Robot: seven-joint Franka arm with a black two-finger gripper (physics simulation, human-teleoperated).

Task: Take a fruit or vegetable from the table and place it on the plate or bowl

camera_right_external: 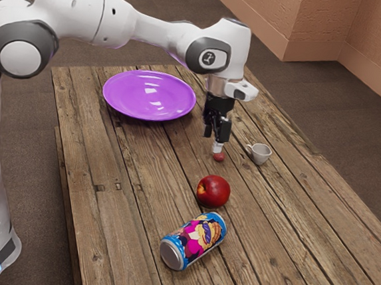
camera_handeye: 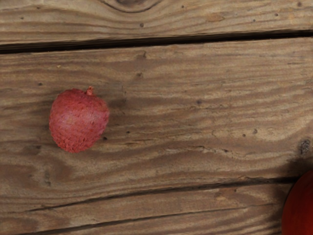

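Note:
A small red, rough-skinned fruit (camera_right_external: 218, 157) (camera_handeye: 78, 120) lies on the wooden table (camera_right_external: 134, 187), in the middle of its width. My black gripper (camera_right_external: 218, 140) hangs straight above it, a short way off the fruit, fingers open and pointing down with nothing between them. A red apple (camera_right_external: 213, 191) (camera_handeye: 299, 205) rests on the planks a little nearer the table's front end. The purple plate (camera_right_external: 149, 94) sits at the far end of the table, toward the exterior view's left of my hand, and it holds nothing.
A small whitish cup (camera_right_external: 260, 152) stands upright just to the exterior view's right of the small fruit. A colourful drink can (camera_right_external: 193, 240) lies on its side in front of the apple. A tan wall block (camera_right_external: 312, 12) stands beyond the table.

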